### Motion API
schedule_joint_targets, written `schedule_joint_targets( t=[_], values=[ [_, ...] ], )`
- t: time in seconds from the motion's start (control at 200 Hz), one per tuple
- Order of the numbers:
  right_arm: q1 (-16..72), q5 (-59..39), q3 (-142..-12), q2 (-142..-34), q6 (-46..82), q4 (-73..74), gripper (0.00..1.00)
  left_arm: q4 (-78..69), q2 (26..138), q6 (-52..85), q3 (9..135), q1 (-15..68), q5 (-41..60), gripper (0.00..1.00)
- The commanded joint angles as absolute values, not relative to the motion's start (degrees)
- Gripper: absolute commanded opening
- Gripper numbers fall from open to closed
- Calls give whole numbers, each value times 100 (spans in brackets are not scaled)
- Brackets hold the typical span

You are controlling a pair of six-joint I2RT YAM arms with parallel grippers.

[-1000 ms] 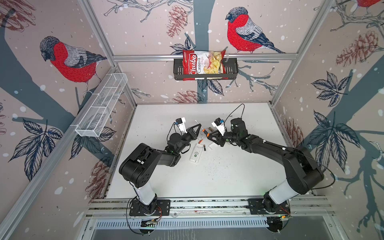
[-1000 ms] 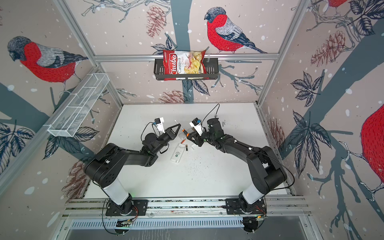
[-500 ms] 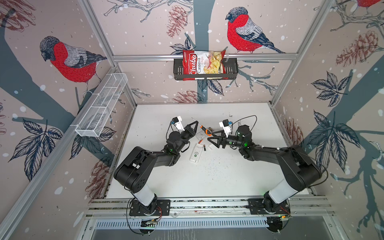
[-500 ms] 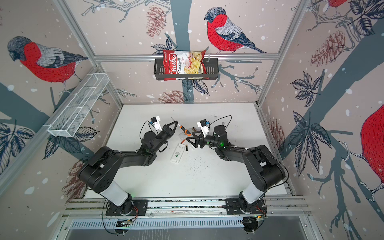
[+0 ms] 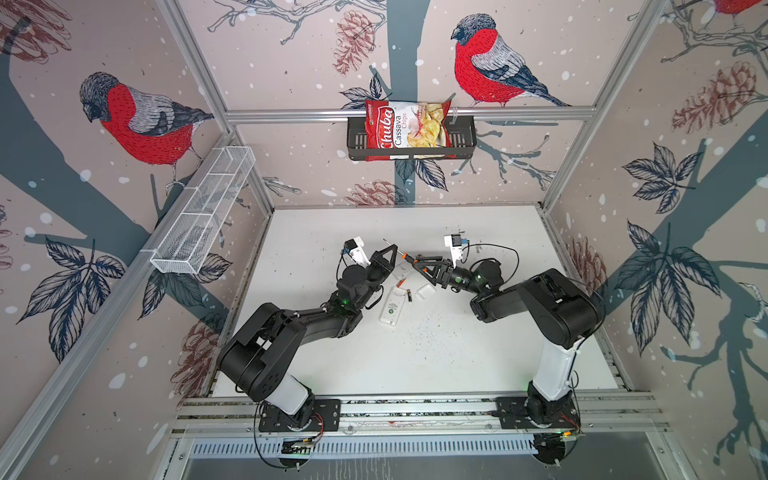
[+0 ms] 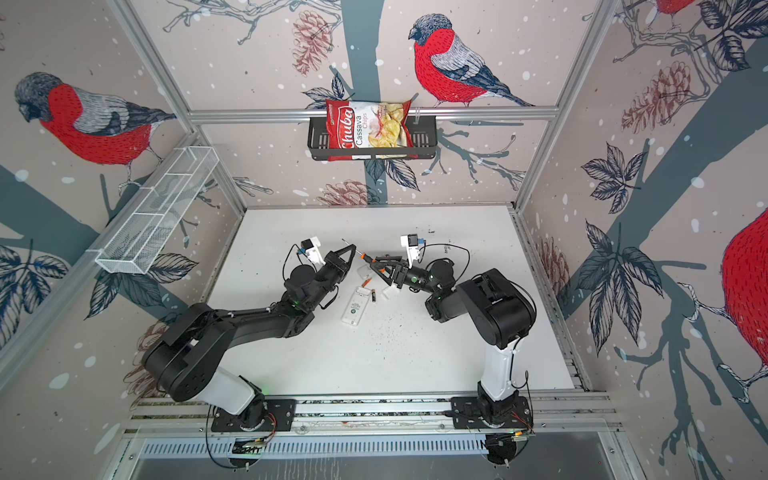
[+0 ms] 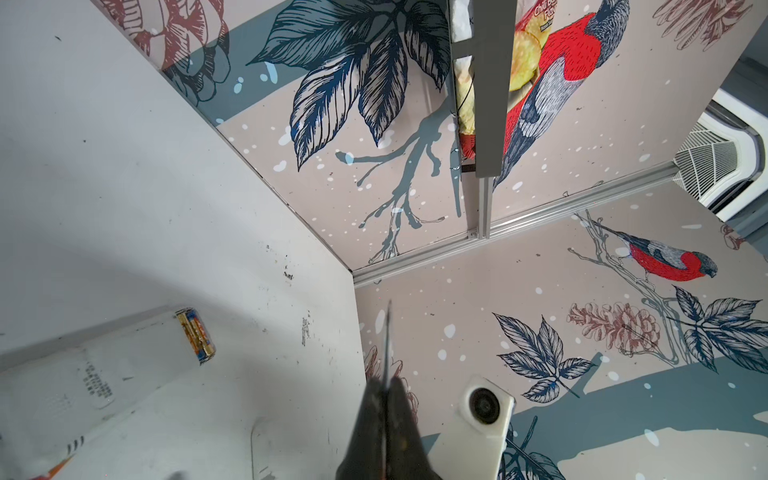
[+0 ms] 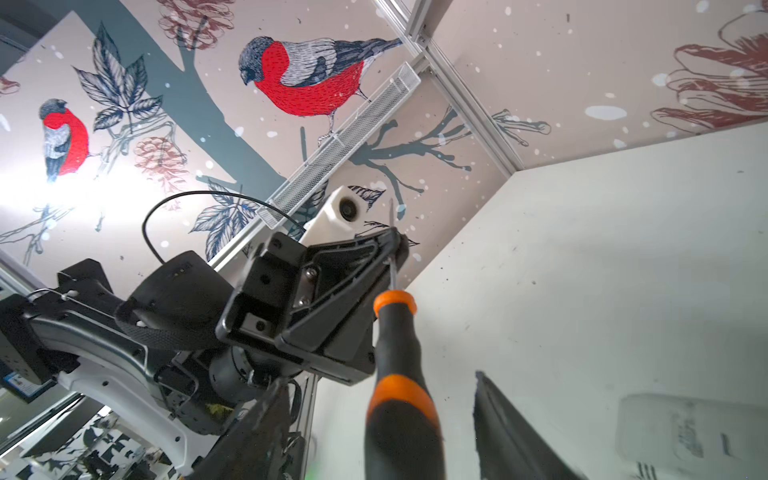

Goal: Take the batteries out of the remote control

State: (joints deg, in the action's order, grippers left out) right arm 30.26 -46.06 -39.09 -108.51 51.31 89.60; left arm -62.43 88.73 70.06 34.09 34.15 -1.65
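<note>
Left gripper is pinching the thin metal shaft of the screwdriver, fingers pressed tight on it, shaft tip poking out past them. Right gripper is facing it from the opposite side with fingers spread wide. The orange-and-black handle is sitting in the gap between them, with clear space on both sides in the right wrist view, so nothing is clamping it there. In both top views a loose battery is lying flat on the table, just beside the far end of the white remote. It is sitting between the two arms, on the near side of both sets of fingertips, and no finger is touching it. A small white cover piece is lying near it, under the right gripper. In the left wrist view an open-ended remote is showing two batteries seated side by side in its end, off to the side of the closed fingers. Cannot tell if that is the same remote.
</note>
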Motion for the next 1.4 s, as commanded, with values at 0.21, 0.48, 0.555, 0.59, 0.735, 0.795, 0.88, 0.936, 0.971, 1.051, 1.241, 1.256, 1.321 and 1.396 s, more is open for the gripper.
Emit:
schedule_joint_targets(
  t=[0.21,0.48,0.555,0.59,0.735,0.795,0.88,0.936,0.971,1.051,1.241,1.256,1.321,1.396],
  values=[
    [3196,-4489,-4205,-10966,5382,9550,65,-6728,9110,7131,3427,3539,-427,0],
    [3187,-4373,-4295,-11212,5473,9580,67,-7161,9216,7247,3396,3617,-526,0],
    [3159,-4342,-4291,-11239,5471,9559,69,-7184,9161,7215,3369,3628,-572,0],
    [3147,-4335,-4314,-11247,5467,9534,70,-7219,9146,7213,3350,3628,-596,0],
    [3164,-4390,-4402,-11357,5552,9547,69,-7349,9186,7216,3321,3636,-645,0],
    [3188,-4377,-4433,-11373,5596,9586,66,-7441,9245,7229,3315,3647,-650,0],
    [3216,-4386,-4483,-11410,5663,9593,62,-7629,9365,7261,3294,3665,-706,0],
    [3241,-4397,-4515,-11451,5702,9624,61,-7731,9420,7184,3301,3687,-726,0],
    [3243,-4386,-4531,-11469,5727,9647,60,-7742,9423,7111,3312,3711,-765,0],
    [3235,-4342,-4501,-11461,5735,9694,59,-7741,9452,7014,3322,3768,-810,0],
    [3208,-4343,-4559,-11481,5837,9710,48,-7901,9557,7073,3245,3788,-854,0],
    [3208,-4334,-4558,-11482,5836,9712,47,-7906,9562,7075,3246,3788,-856,0],
    [3201,-4316,-4560,-11482,5840,9710,40,-7932,9577,7069,3226,3797,-844,0],
    [3183,-4312,-4567,-11496,5858,9712,32,-7963,9598,7077,3210,3797,-837,0]
  ],
)
